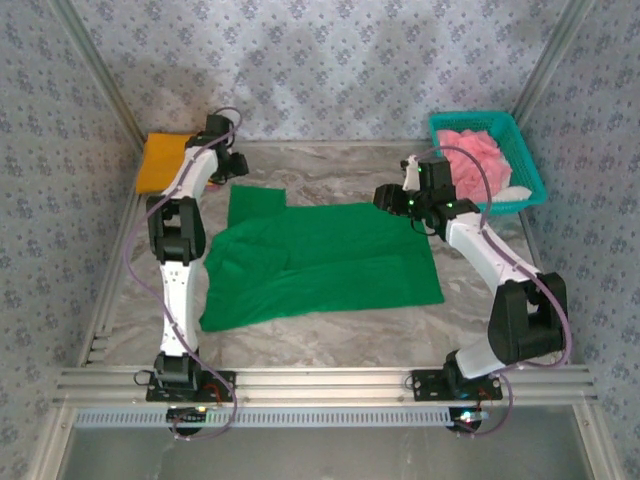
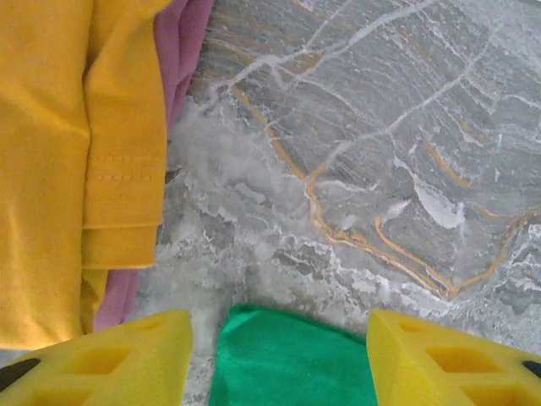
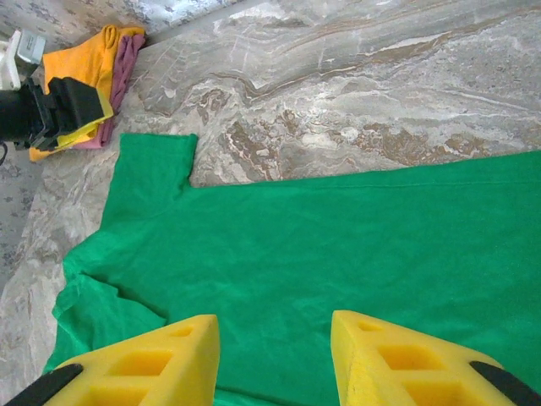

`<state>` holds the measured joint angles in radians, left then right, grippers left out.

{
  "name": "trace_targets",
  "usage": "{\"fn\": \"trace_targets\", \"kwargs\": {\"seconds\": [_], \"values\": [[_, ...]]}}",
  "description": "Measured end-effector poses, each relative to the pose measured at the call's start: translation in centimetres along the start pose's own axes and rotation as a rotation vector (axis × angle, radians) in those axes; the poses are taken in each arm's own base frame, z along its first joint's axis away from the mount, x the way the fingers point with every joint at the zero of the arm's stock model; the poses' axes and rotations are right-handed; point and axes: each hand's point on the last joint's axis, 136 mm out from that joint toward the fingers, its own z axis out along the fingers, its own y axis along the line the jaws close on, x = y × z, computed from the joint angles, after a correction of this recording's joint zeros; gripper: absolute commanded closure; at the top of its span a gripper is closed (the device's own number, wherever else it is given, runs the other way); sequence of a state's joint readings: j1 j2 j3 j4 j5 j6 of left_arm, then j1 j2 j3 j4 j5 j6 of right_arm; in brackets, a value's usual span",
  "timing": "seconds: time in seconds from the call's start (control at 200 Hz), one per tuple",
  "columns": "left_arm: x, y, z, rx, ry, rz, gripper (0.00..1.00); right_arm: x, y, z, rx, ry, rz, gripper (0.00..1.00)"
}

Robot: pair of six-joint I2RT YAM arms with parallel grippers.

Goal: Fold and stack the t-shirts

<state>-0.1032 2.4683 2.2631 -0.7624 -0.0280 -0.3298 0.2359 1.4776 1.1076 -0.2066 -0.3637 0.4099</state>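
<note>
The green t-shirt (image 1: 330,265) lies spread across the middle of the table (image 1: 350,335), one sleeve reaching toward the far left corner. There the orange-yellow t-shirt (image 1: 163,160) sits folded on a pink t-shirt (image 2: 182,42). More pink cloth (image 1: 475,160) lies in the teal mesh basket (image 1: 530,170) at far right. The left hand (image 1: 232,165) hangs at the sleeve tip, jaws apart, gripping nothing. The right hand (image 1: 395,200) hovers over the shirt's far right edge, likewise parted and empty. Folding the green one seems in hand; next, each hand should drop and pinch an edge

The pink t-shirt (image 2: 182,51) lies mostly hidden under the orange-yellow t-shirt (image 2: 59,152).
</note>
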Motion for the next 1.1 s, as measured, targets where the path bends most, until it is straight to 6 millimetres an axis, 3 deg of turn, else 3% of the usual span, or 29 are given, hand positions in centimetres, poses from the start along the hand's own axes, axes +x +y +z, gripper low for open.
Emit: {"fn": "trace_targets", "kwargs": {"seconds": [0.245, 0.485, 0.765, 0.934, 1.099], "values": [[2.8, 0.9, 2.7, -0.04, 0.091, 0.005, 0.43, -0.2, 0.2, -0.3, -0.004, -0.009, -0.004, 0.58], [2.8, 1.0, 2.9, -0.051, 0.092, 0.004, 0.46, 0.1, 0.0, -0.2, -0.002, -0.005, -0.002, 0.58], [2.7, 1.3, 3.0, -0.067, 0.093, -0.011, 0.79, 0.2, -0.8, -1.5, 0.013, -0.025, 0.01, 0.58], [2.7, -0.2, 3.0, -0.031, 0.093, -0.005, 1.0, -0.8, -1.6, -2.5, 0.028, -0.06, 0.022, 0.58], [2.3, -1.7, 2.6, 0.002, 0.082, 0.003, 1.0, -1.1, -2.3, -2.7, 0.041, -0.068, 0.026, 0.56]]}}
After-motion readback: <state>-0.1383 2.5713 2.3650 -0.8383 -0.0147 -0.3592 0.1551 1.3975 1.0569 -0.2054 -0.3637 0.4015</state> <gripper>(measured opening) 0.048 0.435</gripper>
